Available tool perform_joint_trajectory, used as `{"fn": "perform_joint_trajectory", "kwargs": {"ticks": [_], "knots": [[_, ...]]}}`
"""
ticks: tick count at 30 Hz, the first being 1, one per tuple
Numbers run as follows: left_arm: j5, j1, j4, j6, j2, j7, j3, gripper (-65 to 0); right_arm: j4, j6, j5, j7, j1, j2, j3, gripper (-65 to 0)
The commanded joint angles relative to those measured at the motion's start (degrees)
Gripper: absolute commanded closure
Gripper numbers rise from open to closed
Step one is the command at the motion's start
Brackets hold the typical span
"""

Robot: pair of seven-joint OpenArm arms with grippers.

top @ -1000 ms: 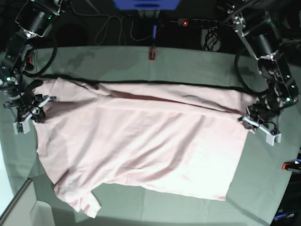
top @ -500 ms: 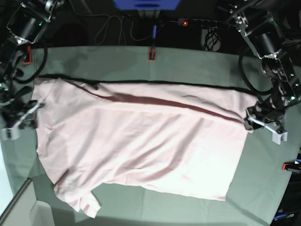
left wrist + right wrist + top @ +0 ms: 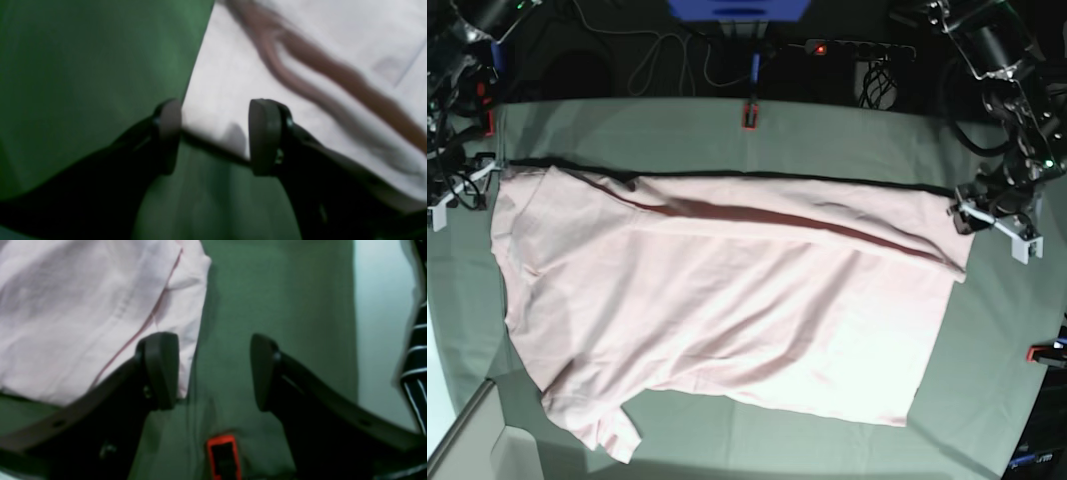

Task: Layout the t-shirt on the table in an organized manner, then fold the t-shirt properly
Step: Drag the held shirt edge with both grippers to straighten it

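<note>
The pale pink t-shirt (image 3: 727, 310) lies spread across the grey-green table (image 3: 847, 130), plain side up. A long fold ridge runs below its far edge, and one sleeve (image 3: 607, 432) points toward the near left. My left gripper (image 3: 994, 218) hovers at the shirt's far right corner. In the left wrist view that gripper (image 3: 215, 136) is open, with the shirt's corner (image 3: 300, 50) showing past its fingertips. My right gripper (image 3: 462, 190) sits just off the shirt's far left corner. The right wrist view shows it (image 3: 211, 371) open over bare table, the shirt (image 3: 83, 306) beside its left finger.
Red clamps (image 3: 750, 113) (image 3: 1047, 352) (image 3: 222, 456) grip the table's cloth at its edges. Cables and a power strip (image 3: 857, 47) lie behind the far edge. A pale box corner (image 3: 467, 440) stands at the near left.
Both grippers have opened and let go of the shirt's far corners, then drawn outward and toward the far edge. The shirt's far edge now lies flatter and wider.
</note>
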Motion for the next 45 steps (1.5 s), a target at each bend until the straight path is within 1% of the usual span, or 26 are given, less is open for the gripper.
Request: {"fn": "perform_joint_trajectory", "kwargs": {"ticks": [1,5,9,12,15,18,20,23,26,33,37,38,39,41,44,45], "knots": [[-0.6,-0.8,-0.3,-0.3,-0.4,-1.2,0.0,-31.7,1.4,-0.1,1.1,1.3,-0.2,0.4,-0.1,-34.4],[-0.3,-1.7,-5.4,-0.2,-0.5,-3.2,0.1,-31.7,1.8,-0.1,1.1,1.3,-1.7,-0.4,-0.2,-34.4],[-0.4,-1.5,-6.7,-0.2,-0.5,-3.5,-0.2,-31.6,1.7,-0.1,1.1,1.3,-3.7,-0.6,-0.2,-34.7],[-0.2,-1.6,-6.8,-0.2,-0.2,-3.5,-3.7,-31.7,1.7,-0.1,1.1,1.3,-5.0,-0.7,-0.3,-34.7],[-0.7,-1.7,-5.8,-0.2,-0.1,-2.9,-6.8,-31.7,1.7,-0.1,1.1,1.3,-5.3,-0.7,-0.2,-34.7],[-0.7,-0.7,0.3,-0.2,0.2,-2.8,-9.0,-31.9,1.7,-0.1,1.1,1.3,-5.3,-0.7,0.0,-34.7],[-0.7,0.5,2.4,-0.4,0.2,-2.8,-9.1,-31.9,1.7,-0.1,1.1,1.3,-5.3,-0.7,0.0,-34.7],[-0.7,0.5,2.5,-0.4,0.1,-2.9,-9.1,-31.9,1.7,-0.1,1.1,1.3,-5.3,-0.7,0.0,-34.7],[-0.7,-0.3,-0.1,-0.4,0.1,-2.9,-9.0,-31.9,1.7,-0.1,1.1,1.3,-5.3,-0.8,-0.1,-34.7],[-0.7,-2.2,-8.9,-0.4,-0.1,-3.5,-6.2,-31.9,1.7,-0.1,1.1,1.3,-5.3,-0.7,0.0,-34.7],[-0.6,-2.4,-10.3,-0.6,0.1,-3.5,-6.2,-31.2,1.7,-0.1,1.1,1.3,-5.3,-0.6,0.0,-34.7],[-0.4,-2.4,-10.5,-0.6,0.1,-3.5,-6.2,-29.0,1.7,-0.1,1.1,1.3,-5.4,-0.6,0.0,-34.6],[-0.3,-2.4,-10.6,-0.7,-0.1,-3.5,-6.2,-25.1,1.5,-0.1,1.1,1.3,-5.4,-0.6,-0.2,-34.6],[-0.7,-2.4,-10.6,-0.7,-0.4,-3.5,-6.2,-15.2,1.4,-0.1,1.1,1.3,-6.0,-0.7,-0.6,-34.7],[-0.7,-2.4,-10.6,-0.7,-0.5,-3.4,-6.5,-1.3,1.6,-0.1,1.1,1.3,-6.6,-0.6,-3.0,-34.8],[-0.7,-2.4,-10.4,-0.7,-0.5,-3.2,-6.5,0.0,1.4,-0.1,1.1,1.3,-6.8,-0.5,-3.9,-34.8]]}}
